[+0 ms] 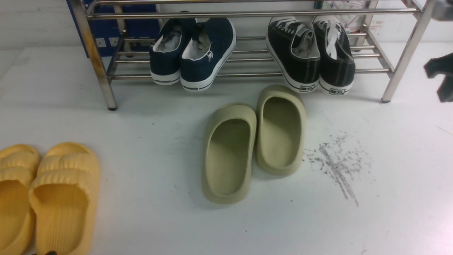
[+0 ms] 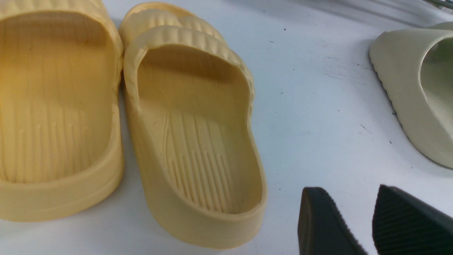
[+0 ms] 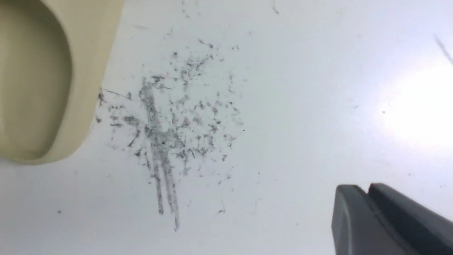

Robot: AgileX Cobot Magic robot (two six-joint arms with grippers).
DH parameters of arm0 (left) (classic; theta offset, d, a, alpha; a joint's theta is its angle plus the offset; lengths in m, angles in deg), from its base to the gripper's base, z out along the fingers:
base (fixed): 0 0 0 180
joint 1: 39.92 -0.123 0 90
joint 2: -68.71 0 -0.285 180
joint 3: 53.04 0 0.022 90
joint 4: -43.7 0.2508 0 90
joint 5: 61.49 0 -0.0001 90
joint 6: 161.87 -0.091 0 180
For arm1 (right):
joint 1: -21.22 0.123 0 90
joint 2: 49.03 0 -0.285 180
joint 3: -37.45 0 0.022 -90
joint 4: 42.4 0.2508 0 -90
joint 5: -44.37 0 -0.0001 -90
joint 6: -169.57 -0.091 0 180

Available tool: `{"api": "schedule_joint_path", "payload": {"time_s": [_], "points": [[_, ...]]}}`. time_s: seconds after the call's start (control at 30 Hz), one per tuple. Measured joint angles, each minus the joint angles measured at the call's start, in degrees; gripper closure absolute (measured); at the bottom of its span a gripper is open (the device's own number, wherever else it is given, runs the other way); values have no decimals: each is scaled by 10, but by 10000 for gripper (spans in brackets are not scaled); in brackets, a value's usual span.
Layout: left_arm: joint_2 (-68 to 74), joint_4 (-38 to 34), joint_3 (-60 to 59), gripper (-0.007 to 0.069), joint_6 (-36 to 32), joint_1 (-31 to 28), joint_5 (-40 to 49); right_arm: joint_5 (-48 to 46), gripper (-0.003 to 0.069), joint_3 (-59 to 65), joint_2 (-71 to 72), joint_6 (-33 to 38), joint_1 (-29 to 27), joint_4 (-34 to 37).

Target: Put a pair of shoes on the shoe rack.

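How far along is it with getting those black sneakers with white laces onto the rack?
It looks done: both black sneakers sit side by side on the lower bars of the shoe rack, next to the navy pair. Nothing is in hand; the right fingers hold no shoe. Nothing seems left, unless straightening counts.

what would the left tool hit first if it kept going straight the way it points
Probably the white surface between the yellow slipper and the olive slipper; the left tool seems to point there, though its height and exact angle are unclear.
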Motion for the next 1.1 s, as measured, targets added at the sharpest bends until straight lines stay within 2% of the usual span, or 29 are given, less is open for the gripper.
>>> {"api": "schedule_joint_path", "payload": {"time_s": [0.13, 0.17, 0.47, 0.63, 0.9, 1.1], "points": [[0, 0, 0, 386, 0, 0, 0, 31, 643, 71, 100, 7, 0, 35], [0, 0, 0, 386, 0, 0, 0, 63, 661, 138, 158, 16, 0, 57], [0, 0, 0, 386, 0, 0, 0, 273, 663, 476, 445, 117, 0, 167], [0, 0, 0, 386, 0, 0, 0, 344, 662, 609, 608, 135, 13, 205], [0, 0, 0, 386, 0, 0, 0, 377, 659, 709, 766, 138, 27, 212], [0, 0, 0, 386, 0, 0, 0, 356, 657, 719, 795, 138, 27, 212]]}}
